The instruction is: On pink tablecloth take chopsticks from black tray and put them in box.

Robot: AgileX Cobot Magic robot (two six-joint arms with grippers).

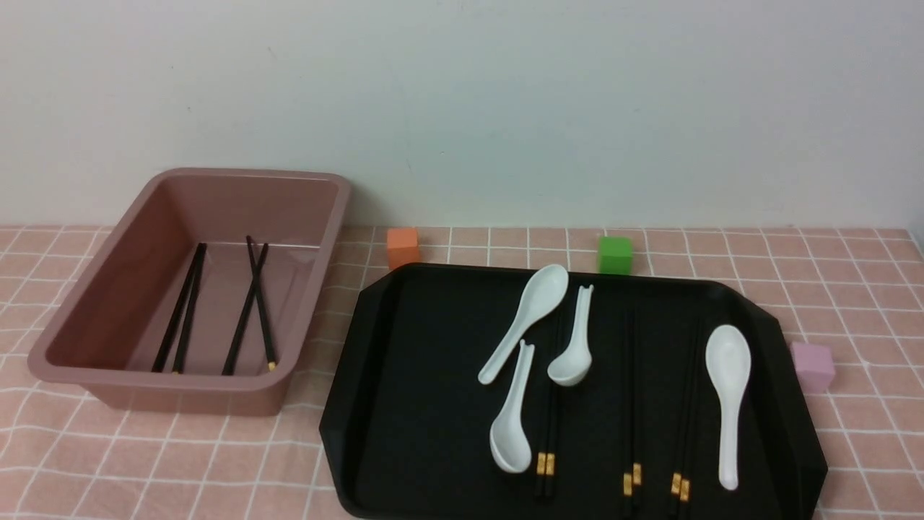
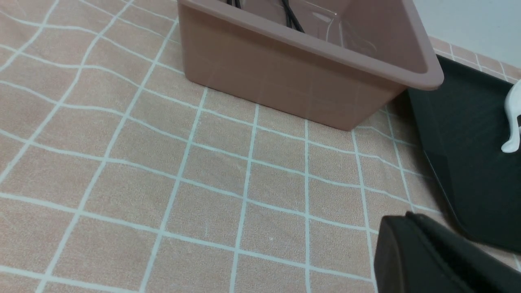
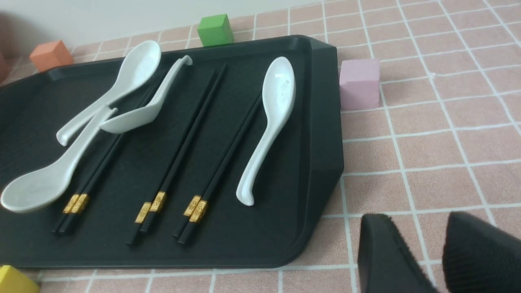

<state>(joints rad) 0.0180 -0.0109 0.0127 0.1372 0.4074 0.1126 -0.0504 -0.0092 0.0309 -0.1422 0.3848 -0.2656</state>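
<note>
Chopsticks lie as three pairs on the black tray among four white spoons; two more pairs rest inside the box, just left of the tray on the pink tablecloth. The front view shows three cubes along the tray's far and right edges; only the right wrist view adds a yellow cube at the near edge. The left gripper hangs shut over open cloth; the right gripper stands slightly parted, empty, beside the tray.
</note>
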